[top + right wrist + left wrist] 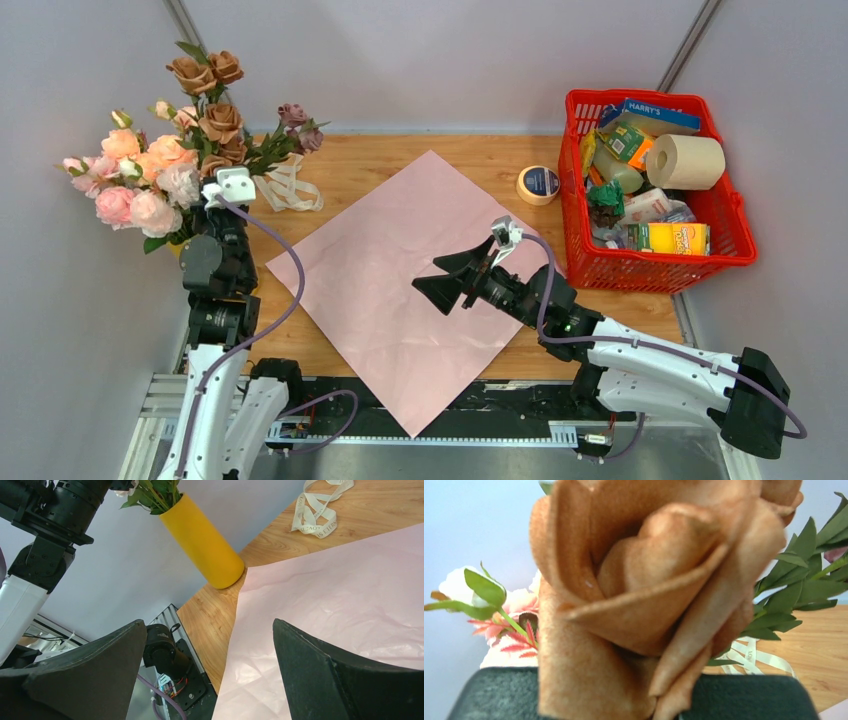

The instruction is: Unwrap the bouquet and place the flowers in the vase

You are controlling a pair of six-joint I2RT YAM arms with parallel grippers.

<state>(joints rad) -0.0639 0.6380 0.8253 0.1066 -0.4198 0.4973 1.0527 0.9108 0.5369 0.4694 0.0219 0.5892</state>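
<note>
The bouquet is apart: its pink wrapping paper [390, 290] lies flat on the table and the cream ribbon [290, 190] lies loose beside it. The flowers [160, 160], pink, peach and brown roses with green leaves, stand at the far left. Their stems sit in the yellow vase [205, 545], which the top view mostly hides. My left gripper [208, 205] is among the blooms, shut on the flowers, and a brown rose [649, 580] fills its view. My right gripper [440, 280] hovers open over the paper [340, 595] with nothing between its fingers.
A red basket [650, 265] full of groceries and a paper roll stands at the right. A tape roll [538, 184] lies just left of it. The ribbon [320, 510] rests on bare wood behind the paper. Grey walls close in on both sides.
</note>
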